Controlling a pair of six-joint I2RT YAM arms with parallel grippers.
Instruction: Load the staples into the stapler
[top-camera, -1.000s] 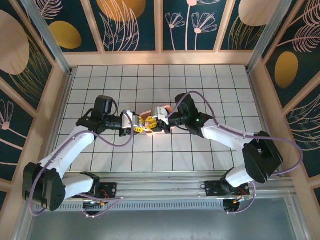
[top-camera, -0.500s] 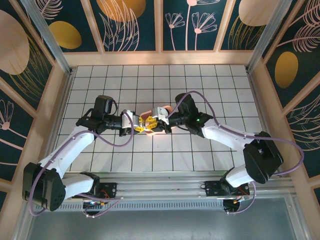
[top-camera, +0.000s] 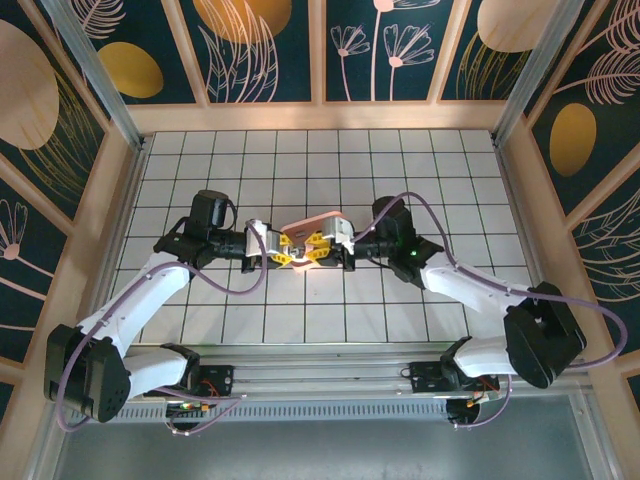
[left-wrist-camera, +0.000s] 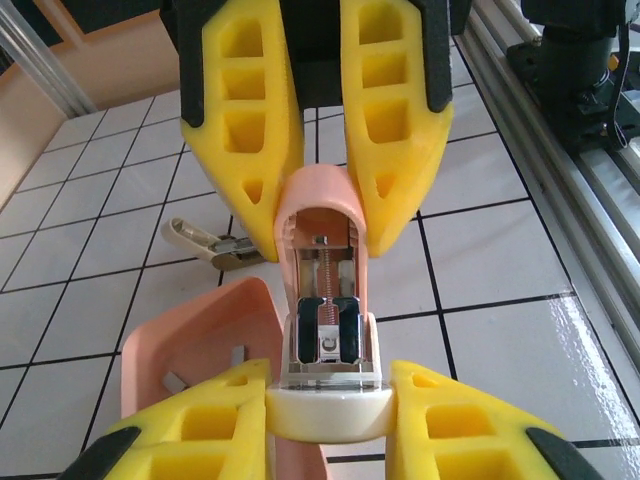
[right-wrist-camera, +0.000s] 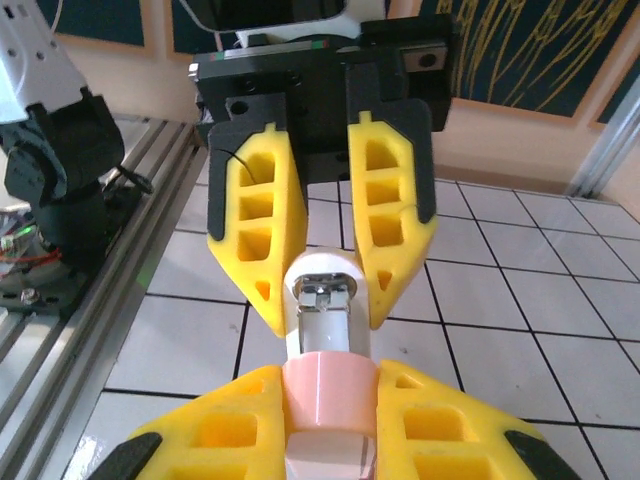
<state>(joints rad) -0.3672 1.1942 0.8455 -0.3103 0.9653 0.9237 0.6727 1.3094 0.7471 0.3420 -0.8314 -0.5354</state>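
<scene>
Swinging outward, the right arm (top-camera: 470, 285) sits further right than a second ago. Its wrist now faces the left one head-on, so the pink tray (top-camera: 318, 219), half hidden before, lies bare just beyond the two grippers. The left gripper (top-camera: 287, 252) has narrowed too. Its fingers (left-wrist-camera: 215, 420) now press on the cream end of the stapler (left-wrist-camera: 325, 335), while the right gripper (top-camera: 319, 247) stays clamped on the pink end.

The stapler hangs between them, off the tiled table (top-camera: 400, 170), on the near side of the tray. From the left wrist its metal channel, with spring and pusher, is exposed and looks empty. The staples (left-wrist-camera: 175, 380), small dark strips, lie in the tray below.

With both ends gripped, the stapler seems steadied for loading. No strip is in hand yet, so one gripper will probably have to let go to fetch one.
</scene>
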